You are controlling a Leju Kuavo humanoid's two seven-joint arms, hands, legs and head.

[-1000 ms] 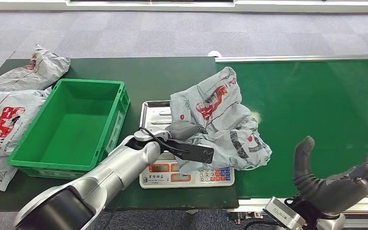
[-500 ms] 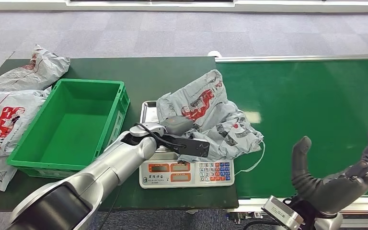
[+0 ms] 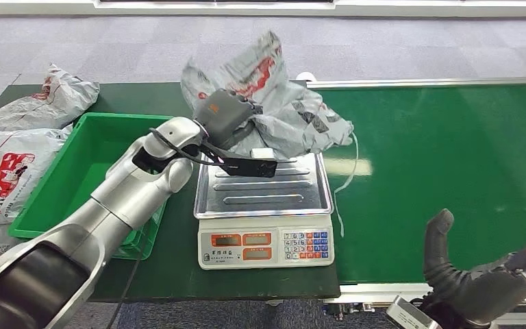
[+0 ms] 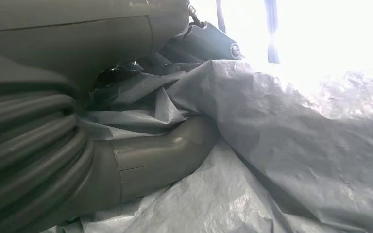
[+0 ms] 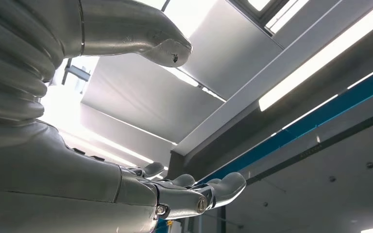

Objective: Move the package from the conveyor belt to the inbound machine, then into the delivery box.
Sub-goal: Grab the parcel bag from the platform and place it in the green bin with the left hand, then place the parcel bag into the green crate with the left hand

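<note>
A crumpled grey package [image 3: 274,103] with red print hangs in the air above the back edge of the scale, gripped by my left hand [image 3: 236,123]. In the left wrist view the grey plastic of the package [image 4: 281,145] folds around my fingers [image 4: 160,155]. The scale [image 3: 264,205], with its bare steel tray and keypad front, stands between the green box [image 3: 89,178] and the green conveyor belt [image 3: 445,157]. My right hand [image 3: 493,267] is low at the front right, palm up, fingers apart and holding nothing. In the right wrist view my right hand [image 5: 184,194] faces the ceiling.
Three more grey packages [image 3: 14,151] lie on the dark table left of the green box. A thin white strap [image 3: 346,178] dangles from the held package over the belt's edge. Grey carpet lies beyond the table.
My left arm has lifted the package off the scale tray and carried it up and back toward the left. The tray is now bare. The right hand has dropped slightly.
</note>
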